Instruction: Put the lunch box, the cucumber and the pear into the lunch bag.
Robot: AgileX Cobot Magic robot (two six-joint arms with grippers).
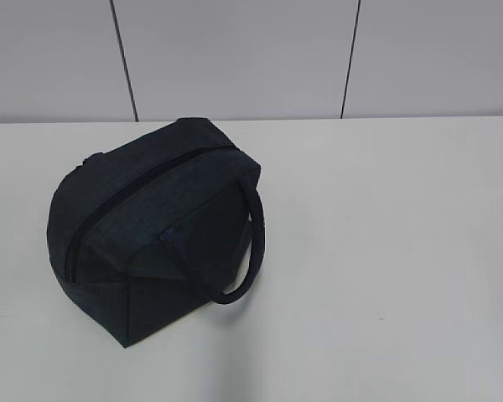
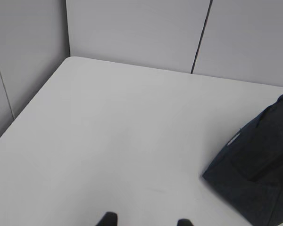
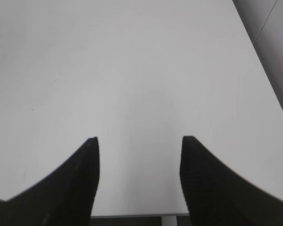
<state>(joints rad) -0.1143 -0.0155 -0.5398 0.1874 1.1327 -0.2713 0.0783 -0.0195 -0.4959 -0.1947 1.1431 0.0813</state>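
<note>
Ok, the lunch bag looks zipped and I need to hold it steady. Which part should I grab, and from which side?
Take the loop handle of the lunch bag. It arches clear of the bag's right face, leaving a gap a finger could slip through, and the table on that side is open. So probably come in with the right gripper, which is open now. The zipper line runs diagonally across the top; no pull is visible.

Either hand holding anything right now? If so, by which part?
Nothing held. The right hand is open over bare table; the left hand shows open tips, clear of the lunch bag.
</note>
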